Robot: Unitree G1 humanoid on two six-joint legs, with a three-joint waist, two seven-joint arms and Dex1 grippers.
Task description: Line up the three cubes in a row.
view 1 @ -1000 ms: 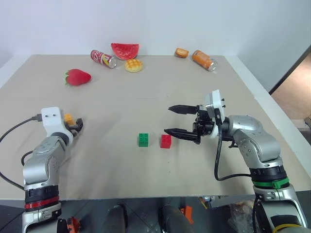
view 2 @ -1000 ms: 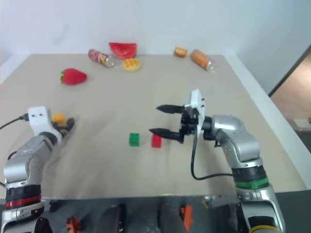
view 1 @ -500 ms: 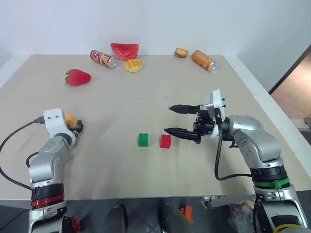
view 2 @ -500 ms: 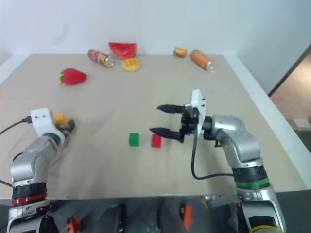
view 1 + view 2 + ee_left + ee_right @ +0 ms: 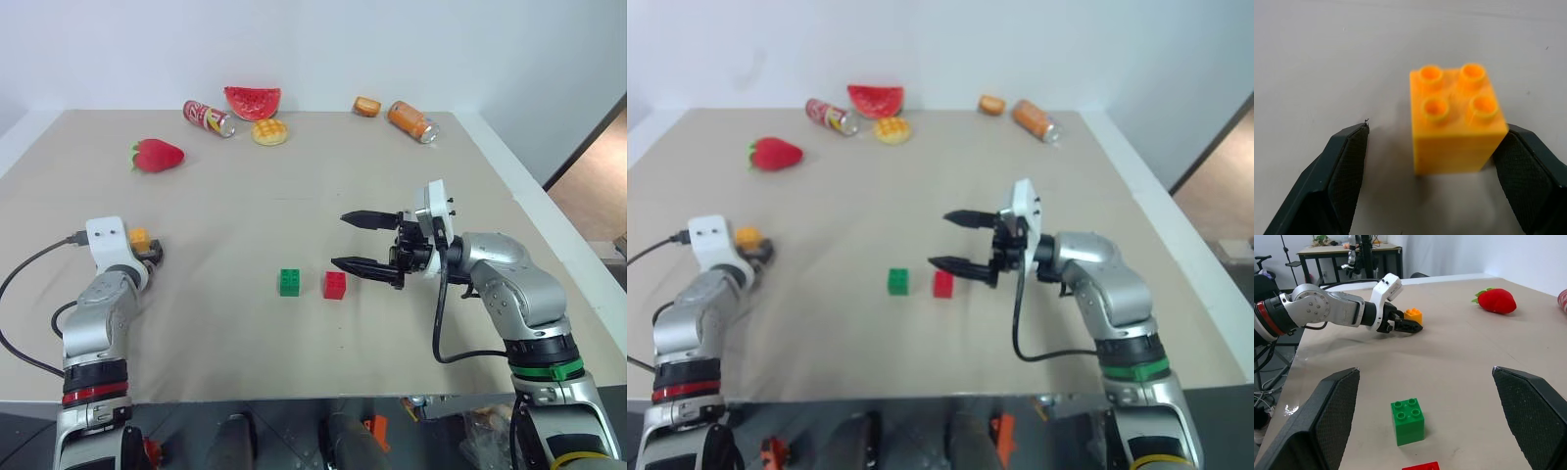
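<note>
Left claw [image 5: 1435,161] is spread around the yellow-orange cube [image 5: 1455,117]: one finger [image 5: 1525,171] touching or nearly touching its side, the other well clear, so no clamp yet. That cube sits flat on the table [image 5: 294,196], studs up, far out toward the table's left edge from the green cube [image 5: 289,282]. Red cube [image 5: 334,285] is just beside the green cube on its right, small gap, roughly level with it. Right claw [image 5: 355,242] hangs fingers wide apart, empty, just right of the red cube.

Risks as I read them:
- Cube is off-centre between the fingers. On closing, the near finger likely shoves it sideways or twists it before the far one arrives, giving a skewed grip.
- A skewed grip means it lands rotated or out of line next to the green cube.
- Placing tight against the green cube could nudge it and break the pair's alignment.
- Right claw parked close to the red cube; any drift could knock it.
</note>
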